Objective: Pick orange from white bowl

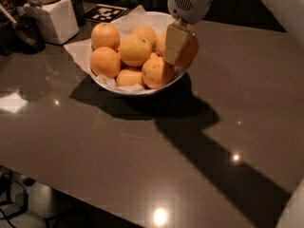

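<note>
The white bowl (102,82), lined with crinkled white paper, stands at the back of the dark table and holds several oranges. The largest orange (191,49) lies at the bowl's right side. My gripper (183,56) comes down from above at that side of the bowl. Its pale near finger (173,44) lies against the front of this orange, and the far finger is hidden behind it. The gripper is closing on the orange, which still rests in the bowl. Smaller oranges (135,50) fill the bowl's left and front.
A white square block-shaped container (52,20) with a lidded jar on top stands at the back left. A black-and-white marker tag (105,12) lies behind the bowl. A dark object (23,32) sits at the far left. The table's front edge (95,205) runs along the bottom.
</note>
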Robot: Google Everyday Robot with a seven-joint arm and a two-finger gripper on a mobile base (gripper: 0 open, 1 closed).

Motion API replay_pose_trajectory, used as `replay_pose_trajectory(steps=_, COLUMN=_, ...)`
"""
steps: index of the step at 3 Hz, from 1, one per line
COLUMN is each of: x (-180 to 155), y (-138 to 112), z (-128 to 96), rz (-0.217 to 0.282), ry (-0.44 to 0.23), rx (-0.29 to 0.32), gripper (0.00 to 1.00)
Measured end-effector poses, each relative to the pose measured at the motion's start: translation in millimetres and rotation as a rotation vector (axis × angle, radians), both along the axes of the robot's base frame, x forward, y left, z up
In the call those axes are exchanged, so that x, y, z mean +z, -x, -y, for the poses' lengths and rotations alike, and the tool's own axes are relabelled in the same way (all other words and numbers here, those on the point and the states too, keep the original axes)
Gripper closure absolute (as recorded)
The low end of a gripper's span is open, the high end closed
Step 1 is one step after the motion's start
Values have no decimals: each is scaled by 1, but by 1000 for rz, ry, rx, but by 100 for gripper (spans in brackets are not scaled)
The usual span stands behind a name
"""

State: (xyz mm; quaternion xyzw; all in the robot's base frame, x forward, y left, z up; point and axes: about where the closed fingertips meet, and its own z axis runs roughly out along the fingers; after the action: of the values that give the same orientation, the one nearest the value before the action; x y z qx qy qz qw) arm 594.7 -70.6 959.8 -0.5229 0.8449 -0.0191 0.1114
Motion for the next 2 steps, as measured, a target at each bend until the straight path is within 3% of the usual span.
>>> replay_pose_trajectory(steps=1, x=11, y=5, z=-5, rz=61, ry=-28, rx=59, gripper=100)
replay_pose_trajectory(steps=2, x=33, y=20, z=-10, rz=121, ry=-70, rx=153, gripper=100)
